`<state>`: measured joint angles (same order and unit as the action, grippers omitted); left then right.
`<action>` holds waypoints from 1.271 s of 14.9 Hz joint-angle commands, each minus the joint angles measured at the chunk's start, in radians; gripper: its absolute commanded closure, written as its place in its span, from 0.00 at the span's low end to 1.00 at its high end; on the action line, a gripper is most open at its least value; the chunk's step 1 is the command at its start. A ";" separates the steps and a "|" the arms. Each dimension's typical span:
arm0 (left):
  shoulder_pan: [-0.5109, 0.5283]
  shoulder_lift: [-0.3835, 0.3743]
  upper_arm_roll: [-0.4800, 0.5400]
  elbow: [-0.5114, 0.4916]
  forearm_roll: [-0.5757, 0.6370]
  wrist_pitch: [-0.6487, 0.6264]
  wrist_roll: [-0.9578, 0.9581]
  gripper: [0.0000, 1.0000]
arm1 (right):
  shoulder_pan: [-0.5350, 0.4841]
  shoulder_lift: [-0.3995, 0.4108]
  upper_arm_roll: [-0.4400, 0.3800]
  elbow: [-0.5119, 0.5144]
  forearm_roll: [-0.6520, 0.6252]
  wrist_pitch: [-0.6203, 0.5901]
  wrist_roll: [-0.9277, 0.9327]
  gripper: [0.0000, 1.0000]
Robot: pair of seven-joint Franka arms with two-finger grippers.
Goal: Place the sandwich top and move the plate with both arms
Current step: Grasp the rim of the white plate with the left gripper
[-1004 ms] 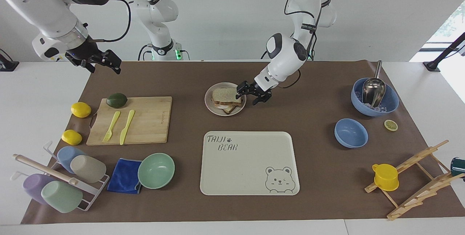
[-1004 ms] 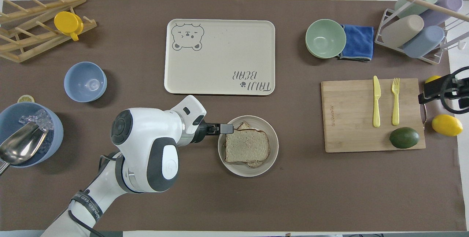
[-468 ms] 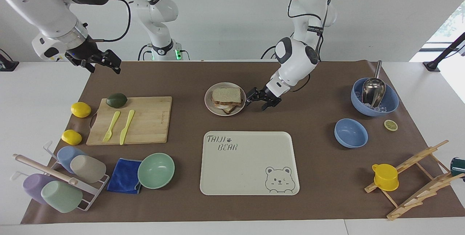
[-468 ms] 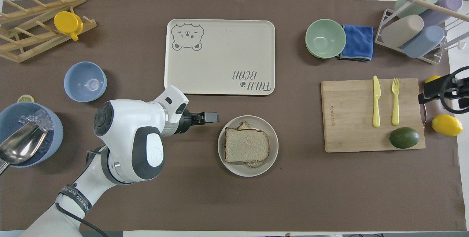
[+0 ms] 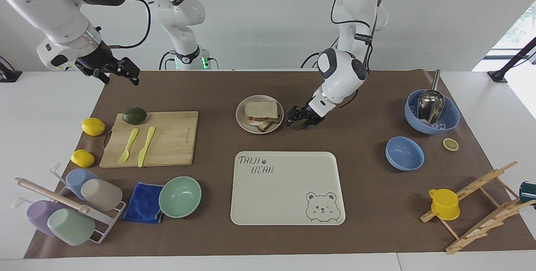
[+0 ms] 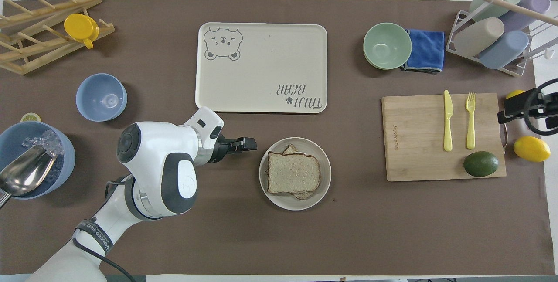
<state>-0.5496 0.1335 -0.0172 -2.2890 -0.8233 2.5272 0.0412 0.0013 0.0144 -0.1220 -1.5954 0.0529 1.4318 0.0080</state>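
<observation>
Facing view: sandwich top already lying on the stack in the plate, near the robots at table centre. Left gripper low, just beside the plate, not touching, holding nothing, jaws partly apart. Right gripper waiting, raised over the mat's corner, fingers apart.

Overhead view: same stack in the plate; cream tray farther out. Bread placed; plate move not yet begun.

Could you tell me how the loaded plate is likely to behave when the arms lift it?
The plate looks rigid, so its raised rim should take a pinch. The sandwich top lies loose on the stack, so tilting may slide it. One-sided lifting would probably tip it.
</observation>
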 commanded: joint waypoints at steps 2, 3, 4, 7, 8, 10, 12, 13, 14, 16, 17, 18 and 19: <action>-0.046 -0.012 0.005 -0.032 0.016 0.035 -0.069 0.29 | -0.004 -0.019 0.001 -0.021 0.004 0.007 -0.017 0.00; -0.059 -0.014 0.005 -0.032 0.016 0.036 -0.079 0.29 | -0.004 -0.019 0.001 -0.021 0.004 0.007 -0.017 0.00; -0.073 -0.014 0.005 -0.032 0.016 0.036 -0.101 0.31 | -0.004 -0.019 0.001 -0.021 0.004 0.007 -0.017 0.00; -0.090 -0.015 0.005 -0.032 0.016 0.036 -0.118 0.36 | -0.004 -0.019 0.001 -0.021 0.004 0.007 -0.017 0.00; -0.090 -0.015 0.005 -0.032 0.016 0.036 -0.119 0.38 | -0.006 -0.021 0.001 -0.021 0.004 0.007 -0.017 0.00; -0.096 -0.017 0.005 -0.035 0.016 0.036 -0.121 0.42 | -0.004 -0.019 0.001 -0.021 0.004 0.007 -0.017 0.00; -0.105 -0.021 0.005 -0.046 0.016 0.036 -0.121 0.46 | -0.004 -0.019 0.001 -0.021 0.004 0.007 -0.017 0.00; -0.107 -0.022 0.005 -0.046 0.016 0.036 -0.124 0.48 | -0.004 -0.019 0.001 -0.021 0.004 0.007 -0.017 0.00; -0.107 -0.022 0.005 -0.047 0.016 0.036 -0.132 0.50 | -0.004 -0.019 0.001 -0.021 0.004 0.007 -0.017 0.00; -0.107 -0.022 0.005 -0.047 0.016 0.039 -0.139 0.55 | -0.004 -0.021 0.001 -0.021 0.004 0.007 -0.017 0.00; -0.115 -0.022 0.005 -0.047 0.016 0.042 -0.148 0.58 | -0.004 -0.019 0.001 -0.021 0.004 0.007 -0.017 0.00; -0.119 -0.022 0.005 -0.047 0.016 0.045 -0.152 0.65 | -0.004 -0.021 0.001 -0.023 0.004 0.007 -0.017 0.00; -0.119 -0.022 0.005 -0.047 0.016 0.045 -0.152 0.73 | -0.004 -0.019 0.001 -0.021 0.004 0.007 -0.017 0.00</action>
<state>-0.6436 0.1334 -0.0219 -2.3080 -0.8230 2.5405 -0.0800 0.0013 0.0142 -0.1220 -1.5955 0.0529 1.4318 0.0080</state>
